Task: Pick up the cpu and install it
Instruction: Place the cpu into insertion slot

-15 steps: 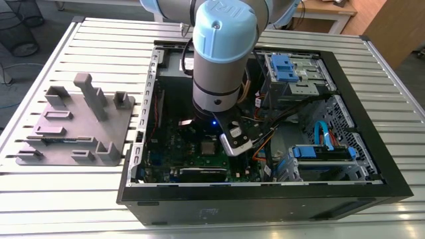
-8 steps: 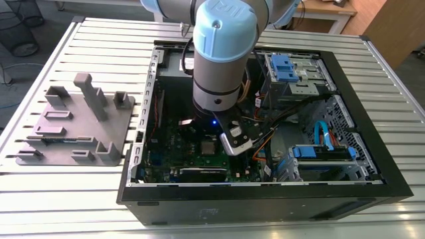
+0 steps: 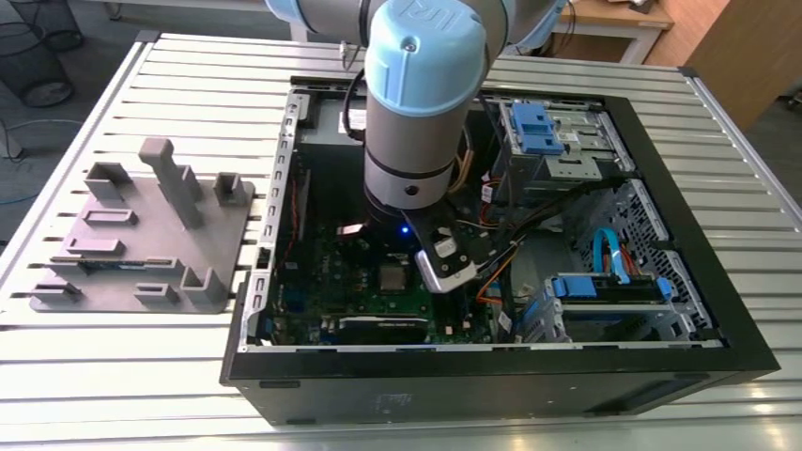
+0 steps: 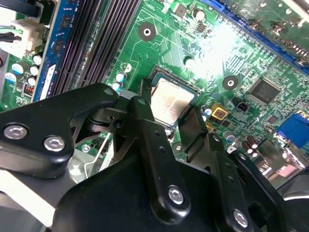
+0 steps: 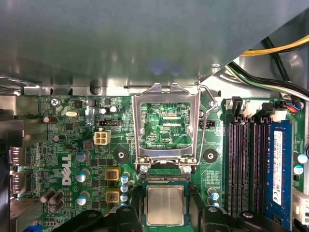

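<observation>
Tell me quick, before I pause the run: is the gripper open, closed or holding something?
Gripper: cannot be told; it is right at the cpu.

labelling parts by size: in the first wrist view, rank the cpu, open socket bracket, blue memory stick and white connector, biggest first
1. open socket bracket, though it may stand nearer the camera
2. blue memory stick
3. cpu
4. white connector

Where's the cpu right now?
In the first wrist view the cpu lies flat in the motherboard socket, right beside the hinge of the open metal bracket, with the memory slots further off.
</observation>
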Tool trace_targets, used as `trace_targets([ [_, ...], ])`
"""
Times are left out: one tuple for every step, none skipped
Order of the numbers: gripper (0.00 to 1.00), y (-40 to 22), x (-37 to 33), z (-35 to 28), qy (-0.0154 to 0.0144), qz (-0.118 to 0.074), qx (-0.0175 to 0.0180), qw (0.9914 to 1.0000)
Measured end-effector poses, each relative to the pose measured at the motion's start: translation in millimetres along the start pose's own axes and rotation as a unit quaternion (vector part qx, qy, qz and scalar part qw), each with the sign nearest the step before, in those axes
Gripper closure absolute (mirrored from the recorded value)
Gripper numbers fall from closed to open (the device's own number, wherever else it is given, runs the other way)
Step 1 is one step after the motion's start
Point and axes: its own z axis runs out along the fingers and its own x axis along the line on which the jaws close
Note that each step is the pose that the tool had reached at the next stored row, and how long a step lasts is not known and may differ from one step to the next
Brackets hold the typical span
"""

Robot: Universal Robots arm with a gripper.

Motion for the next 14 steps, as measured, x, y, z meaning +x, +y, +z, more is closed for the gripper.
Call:
trace_targets([
  [0.53, 0.0, -0.2, -0.1, 0.0000, 0.000, 0.0000, 1.00000],
  [0.53, 0.0, -0.4, -0.2, 0.0000, 0.000, 0.0000, 1.00000],
  [0.53, 0.0, -0.6, -0.2, 0.0000, 0.000, 0.0001, 1.00000],
  [0.53, 0.0, -0.6, -0.3, 0.0000, 0.000, 0.0000, 1.00000],
  [0.53, 0.0, -0.6, -0.5, 0.0000, 0.000, 0.0000, 1.00000],
  [0.53, 0.0, -0.7, -0.8, 0.0000, 0.000, 0.0001, 1.00000],
  [0.53, 0.0, -0.7, -0.9, 0.0000, 0.000, 0.0001, 1.00000],
  [0.53, 0.0, -0.7, -0.9, 0.0000, 0.000, 0.0000, 1.00000],
  [0.53, 0.0, -0.7, -0.9, 0.0000, 0.000, 0.0000, 1.00000],
  [0.53, 0.0, -0.7, -0.9, 0.0000, 0.000, 0.0000, 1.00000],
  [0.53, -0.1, -0.8, -1.0, 0.0000, 0.000, 0.0001, 1.00000],
  [0.53, -0.3, -0.9, -1.1, 0.0001, 0.000, 0.0002, 1.00000],
  [0.53, -0.5, -1.0, -1.1, 0.0001, 0.000, 0.0002, 1.00000],
  [0.53, -0.5, -1.1, -1.1, 0.0000, 0.000, 0.0001, 1.00000],
])
